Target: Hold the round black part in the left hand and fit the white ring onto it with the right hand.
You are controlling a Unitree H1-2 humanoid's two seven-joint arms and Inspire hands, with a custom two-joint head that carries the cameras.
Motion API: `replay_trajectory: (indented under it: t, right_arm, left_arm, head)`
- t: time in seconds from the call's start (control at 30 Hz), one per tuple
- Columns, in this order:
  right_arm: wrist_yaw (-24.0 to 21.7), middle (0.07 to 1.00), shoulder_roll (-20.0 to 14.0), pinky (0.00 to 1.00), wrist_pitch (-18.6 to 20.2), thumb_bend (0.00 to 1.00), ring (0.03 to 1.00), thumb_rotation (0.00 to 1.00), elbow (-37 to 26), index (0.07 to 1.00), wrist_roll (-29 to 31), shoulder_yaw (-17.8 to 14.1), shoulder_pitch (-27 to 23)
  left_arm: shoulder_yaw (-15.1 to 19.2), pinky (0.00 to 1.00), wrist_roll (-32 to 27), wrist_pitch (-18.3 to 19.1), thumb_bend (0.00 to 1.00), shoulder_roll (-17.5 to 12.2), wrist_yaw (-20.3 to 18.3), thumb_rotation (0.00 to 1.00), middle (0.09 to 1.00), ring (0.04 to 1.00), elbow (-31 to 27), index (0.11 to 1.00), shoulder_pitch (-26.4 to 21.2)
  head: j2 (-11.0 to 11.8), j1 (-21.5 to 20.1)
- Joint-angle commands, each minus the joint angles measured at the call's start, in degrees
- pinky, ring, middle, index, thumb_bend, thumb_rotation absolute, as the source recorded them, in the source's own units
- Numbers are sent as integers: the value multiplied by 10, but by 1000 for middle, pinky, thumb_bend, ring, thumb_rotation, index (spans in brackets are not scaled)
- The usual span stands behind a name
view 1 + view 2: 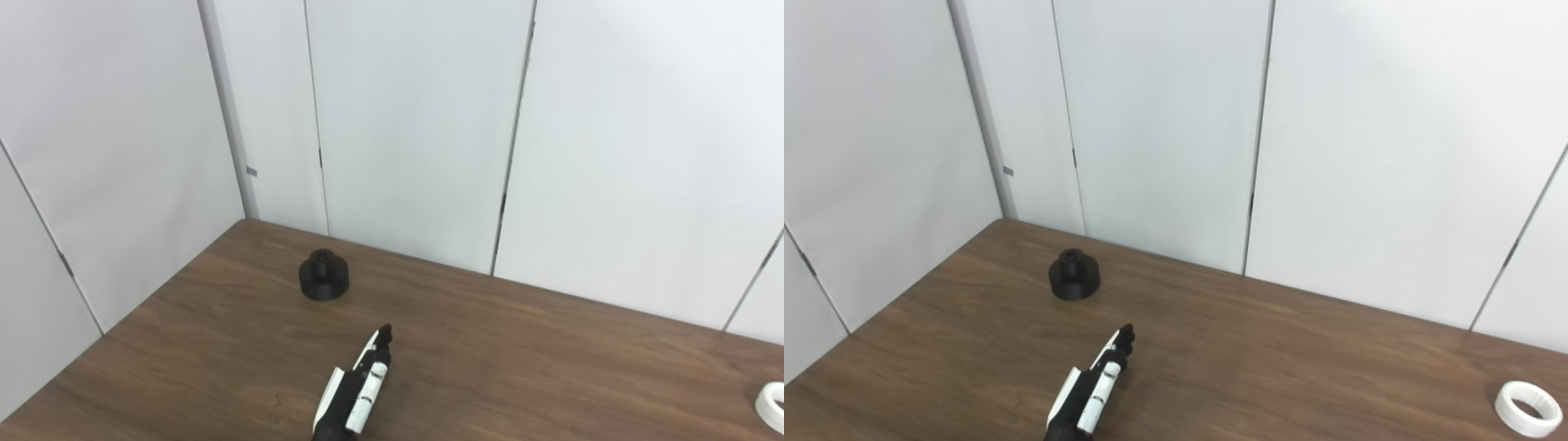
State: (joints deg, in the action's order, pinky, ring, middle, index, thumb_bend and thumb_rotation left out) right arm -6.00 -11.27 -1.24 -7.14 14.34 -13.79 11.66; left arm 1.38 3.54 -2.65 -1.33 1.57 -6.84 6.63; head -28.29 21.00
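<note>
Black part [323,283] on table [520,367], left hand [358,389] near, empty, white ring [772,407] far rt

One round black part [1074,278] stands on the bench [1274,367], a single piece with a smaller knob on its top. One white ring [1528,409] lies flat on the same bench, well apart from the black part, near the right edge of the view. One hand [1093,386] is in view, the left, coming in from the bottom edge with its fingers stretched forward together. There is one bench, brown and wood-grained.
</note>
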Motion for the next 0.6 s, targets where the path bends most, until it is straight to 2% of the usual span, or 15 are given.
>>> replay_trajectory:
  t: [0.0, 0.23, 0.57]
  right_arm:
    - [5, 1000, -15, 1000, 13, 537, 1000, 1000, -1, 1000, 1, -11, 6]
    - [2, 1000, -16, 1000, 23, 516, 1000, 1000, -11, 1000, 9, -13, 10]
    - [8, 1000, -16, 1000, 32, 520, 1000, 1000, -17, 1000, 8, -12, 9]
  left_arm:
    - [-7, 1000, 1, -1, 498, 9, 2, 1000, 990, 993, -7, 990, 0]
    - [-6, 1000, -5, 5, 519, 9, -1, 980, 994, 990, -13, 997, -4]
    - [-6, 1000, -3, 24, 514, 9, 0, 963, 995, 999, -24, 992, -2]
  head:
    - [-2, 0]
    - [-12, 3]
    - [-14, 3]
